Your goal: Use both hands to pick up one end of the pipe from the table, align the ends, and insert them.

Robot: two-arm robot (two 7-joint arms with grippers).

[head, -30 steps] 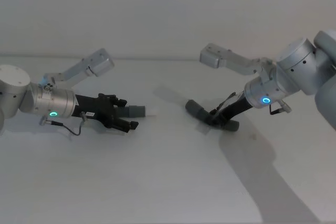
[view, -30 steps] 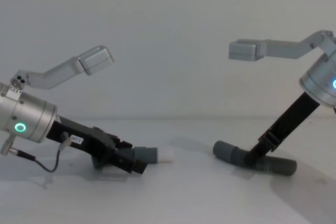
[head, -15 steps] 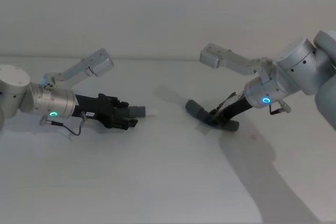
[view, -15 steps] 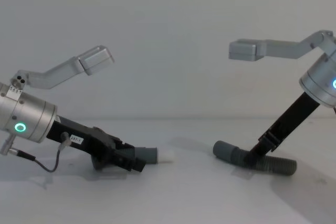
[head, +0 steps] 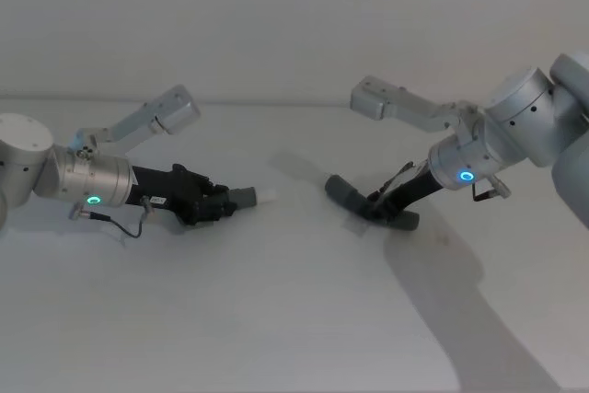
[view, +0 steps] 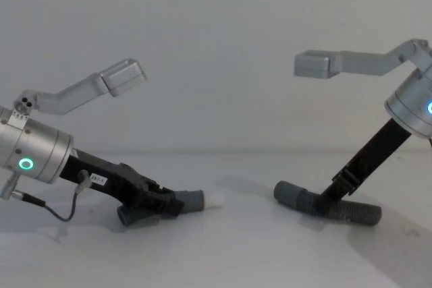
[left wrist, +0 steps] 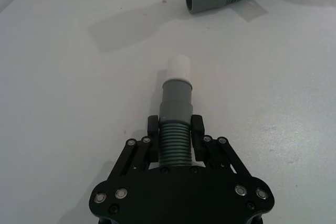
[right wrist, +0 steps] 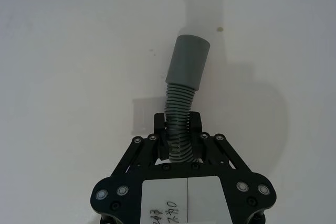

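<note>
Since a second ago the left end effector [head: 222, 205] has drawn its jaws in from a wide spread, and they now clamp the ribbed body of the shorter hose piece [left wrist: 174, 148]; the right side looks as it did.

The tabletop [head: 276, 319] is a plain pale surface carrying both hose pieces, which lie well apart, one on the robot's left and one on its right.

The left arm reaches in low from the left edge, nearly flat over the surface, with its green ring lit. The right arm comes down steeply from the right, its ring also lit.

The right end effector [head: 377, 212] is closed on the ribbed middle of the longer hose piece [view: 352, 213]. That piece rests on the tabletop in a slight bend. One ribbed length trails out to the right, and its plain grey cuff [right wrist: 188, 59] points towards the left arm.

The shorter hose piece sits low by the tabletop, gripped on both sides just behind its own grey collar [left wrist: 176, 98]. I cannot tell whether it is lifted clear. Its collar faces the longer piece across the gap.

At its very end the whitish spigot [left wrist: 178, 68] sticks out, narrower than the collar.
</note>
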